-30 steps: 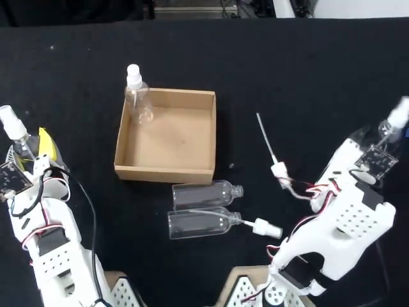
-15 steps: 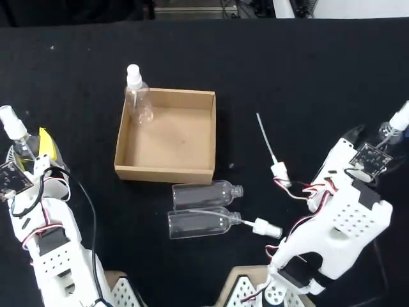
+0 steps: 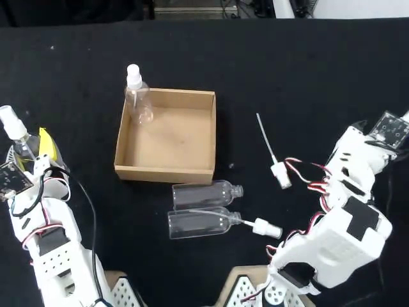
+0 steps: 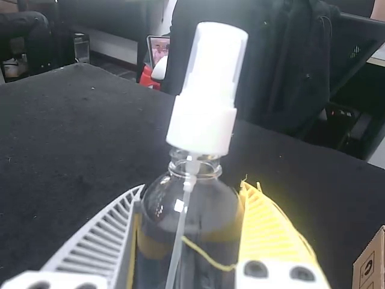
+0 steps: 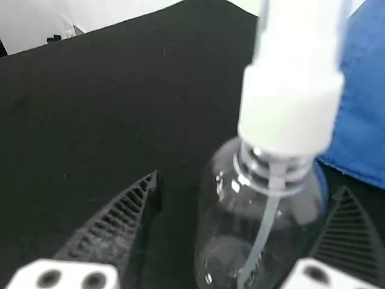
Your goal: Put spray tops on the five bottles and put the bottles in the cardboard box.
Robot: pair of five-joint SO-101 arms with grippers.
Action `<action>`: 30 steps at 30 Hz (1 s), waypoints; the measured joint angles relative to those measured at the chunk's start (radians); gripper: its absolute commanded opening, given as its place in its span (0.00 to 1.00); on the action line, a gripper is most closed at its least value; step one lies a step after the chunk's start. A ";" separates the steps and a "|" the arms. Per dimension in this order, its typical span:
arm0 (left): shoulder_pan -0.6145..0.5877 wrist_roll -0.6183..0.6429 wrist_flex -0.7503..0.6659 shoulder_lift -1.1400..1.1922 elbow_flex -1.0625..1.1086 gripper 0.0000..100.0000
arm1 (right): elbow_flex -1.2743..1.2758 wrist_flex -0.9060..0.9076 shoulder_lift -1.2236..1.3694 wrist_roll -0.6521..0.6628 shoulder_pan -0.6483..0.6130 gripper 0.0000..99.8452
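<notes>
Left pincer [image 4: 192, 192] is clamping the clamped bottle [image 4: 186, 223] upright, its grey and yellow jaws pressing on the two sides of the body. The white spray top [image 4: 204, 102] is sitting on the neck, above the jaw tips. It is likely being gripped low so the top stays free for carrying to the cardboard box [image 3: 166, 167].

Right pincer [image 5: 248, 183] is standing open around the edge bottle [image 5: 252, 235]. This bottle is also capped and upright, sitting between the black jaws with a clear gap on one side and a slimmer one on the other, so nothing is being held.

Well away from both pincers, toward the middle of the counter [image 3: 287, 70]:
- The boxed bottle [image 3: 137, 96] is standing capped in what looks like a box corner.
- The bare bottle [image 3: 204, 194] is lying topless just outside the box wall.
- The half-fitted bottle [image 3: 201, 224] is lying beside it, tube inside and head sticking out.
- The loose spray top [image 3: 280, 173] is lying nearer the right pincer than the left.
</notes>
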 measured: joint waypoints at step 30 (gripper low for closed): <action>0.000 0.000 0.000 0.000 0.000 0.03 | -0.008 -0.018 -0.023 0.009 0.012 0.16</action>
